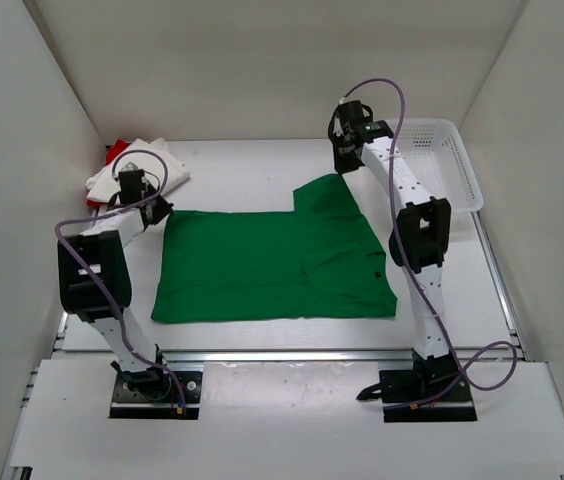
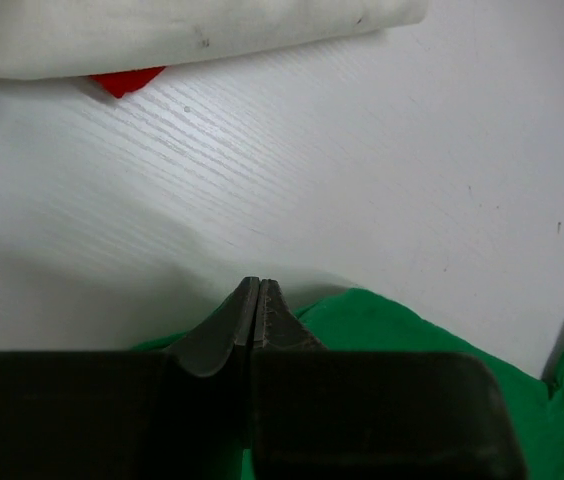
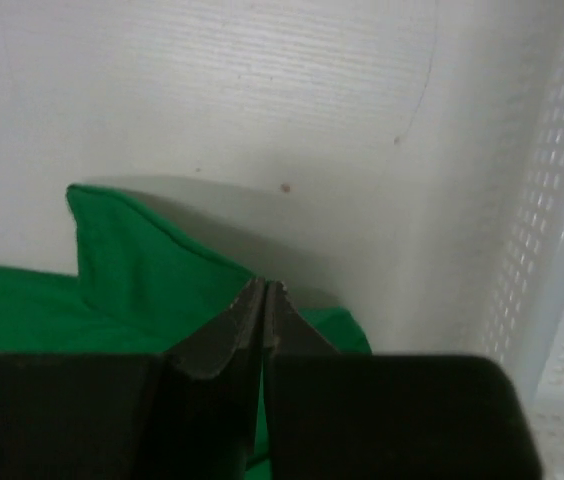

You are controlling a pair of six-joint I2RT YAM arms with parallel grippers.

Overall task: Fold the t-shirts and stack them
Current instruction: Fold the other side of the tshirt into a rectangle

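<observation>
Step in hand: a later fold of the green short-sleeved cloth t-shirt point(image 1: 262, 265), which lies partly folded, near side turned in, at the middle of the white wood-grain table point(image 1: 242, 170); the left gripper point(image 1: 154, 208) stands at its far left corner and the right gripper point(image 1: 344, 165) at the far tip of its right sleeve; each pair of fingers point(image 2: 232, 325) is pressed together, and in both wrist views the cloth rises to the tips, so I judge each to be pinching the hem. The folded off-white cloth t-shirt point(image 1: 147, 160) rests at the far left with the bright red cloth t-shirt point(image 2: 124, 80) under it, apart from the green one; the white plastic mesh basket point(image 1: 457, 165) sits at the far right. Next move, in my judgement: lift both held points together and carry them toward the near edge, keeping the cloth taut and level so the fold lands square. Hidden: the actual bite of cloth between the tips; most of the red shirt; the near rim of the basket behind the right arm.
</observation>
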